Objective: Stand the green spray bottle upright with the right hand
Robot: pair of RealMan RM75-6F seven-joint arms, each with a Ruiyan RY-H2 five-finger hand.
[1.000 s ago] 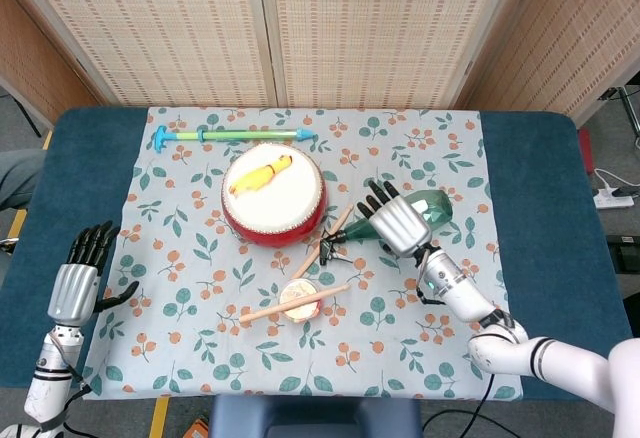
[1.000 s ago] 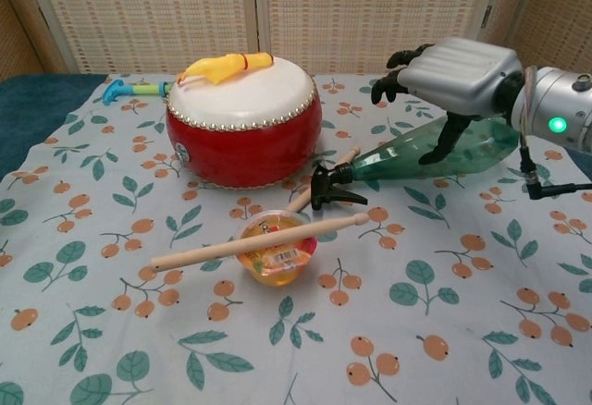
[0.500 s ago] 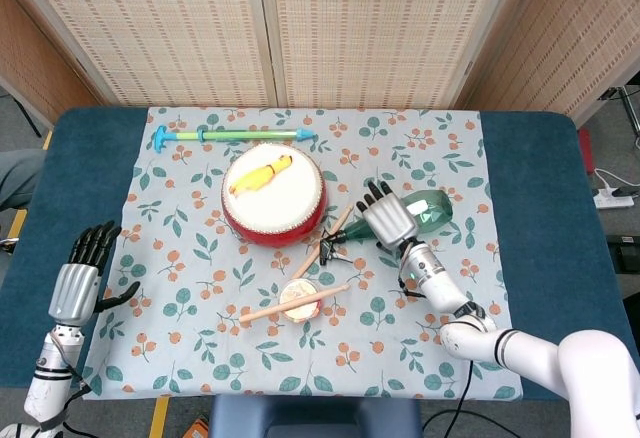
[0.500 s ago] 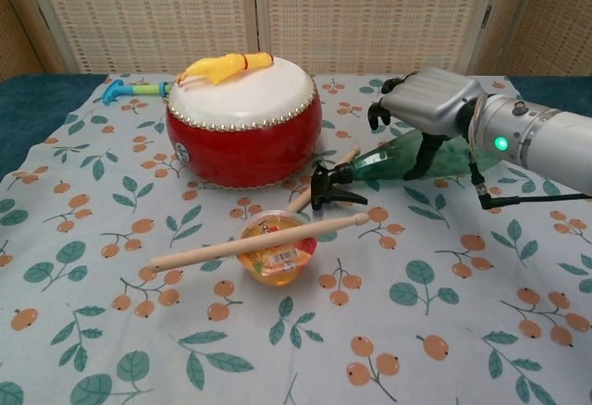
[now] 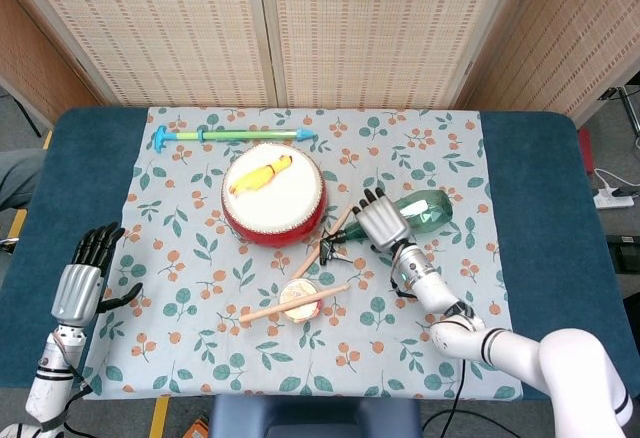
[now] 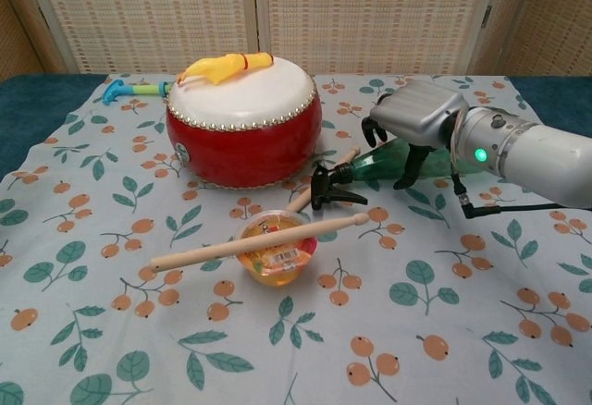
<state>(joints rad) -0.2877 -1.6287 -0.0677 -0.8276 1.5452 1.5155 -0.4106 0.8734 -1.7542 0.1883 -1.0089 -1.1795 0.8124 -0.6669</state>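
The green spray bottle (image 6: pixel 388 163) lies on its side just right of the red drum (image 6: pixel 244 128), nozzle toward the drum. The right hand (image 6: pixel 413 120) arches over its neck, fingers apart and curled down around it, grip not yet closed. Close firmly around the body, then pivot the base downward, clear of the drumsticks (image 6: pixel 260 240).

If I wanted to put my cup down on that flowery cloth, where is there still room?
The cloth lies bare along its left side beside the drum, across the near edge in front of the jelly cup, and at the far right corner. The middle is crowded: drum, two drumsticks, the bottle lying down and the right robot hand over it.
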